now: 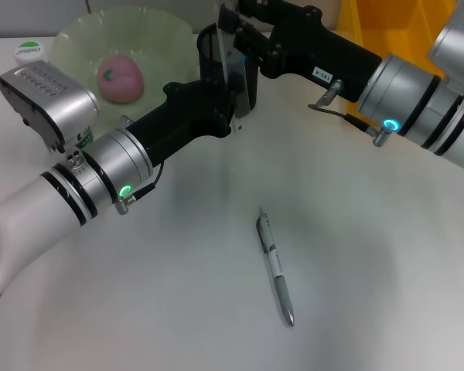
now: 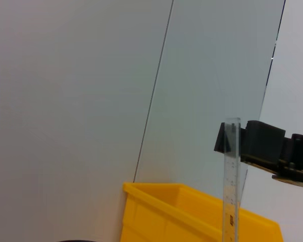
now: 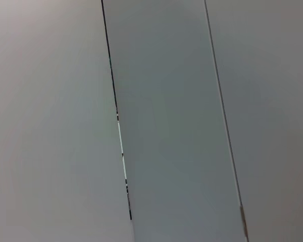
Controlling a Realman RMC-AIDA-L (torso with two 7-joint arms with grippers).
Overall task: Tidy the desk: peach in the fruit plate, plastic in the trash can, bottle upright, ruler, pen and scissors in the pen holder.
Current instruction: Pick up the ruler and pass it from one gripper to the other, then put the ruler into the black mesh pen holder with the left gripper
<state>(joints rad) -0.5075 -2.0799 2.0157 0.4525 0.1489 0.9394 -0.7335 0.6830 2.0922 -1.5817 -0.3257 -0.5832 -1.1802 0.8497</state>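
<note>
White desk [image 1: 216, 309], flat, under both arms.

- Pen [image 1: 275, 267]: flat on bare desk, near the front, well apart from all else.
- Peach [image 1: 121, 78]: inside fruit plate [image 1: 170, 35] at far left.
- Bottle cap [image 1: 29, 51]: visible just beside the plate's left rim; bottle body not visible.
- Trash can [image 1: 394, 27]: far right, behind the right arm.
- Pen holder [image 1: 210, 54]: upright beside the plate, partly hidden by both grippers.
- Ruler [image 1: 238, 73]: upright at the holder, pinched near its top by right gripper [image 1: 236, 31]; same grip visible in left wrist view, ruler [image 2: 232, 181] vertical before yellow bin [image 2: 192, 214].
- Left gripper [image 1: 220, 108]: against the holder's near side; finger state cannot be told.
- Right wrist view: blank wall panels only.
</note>
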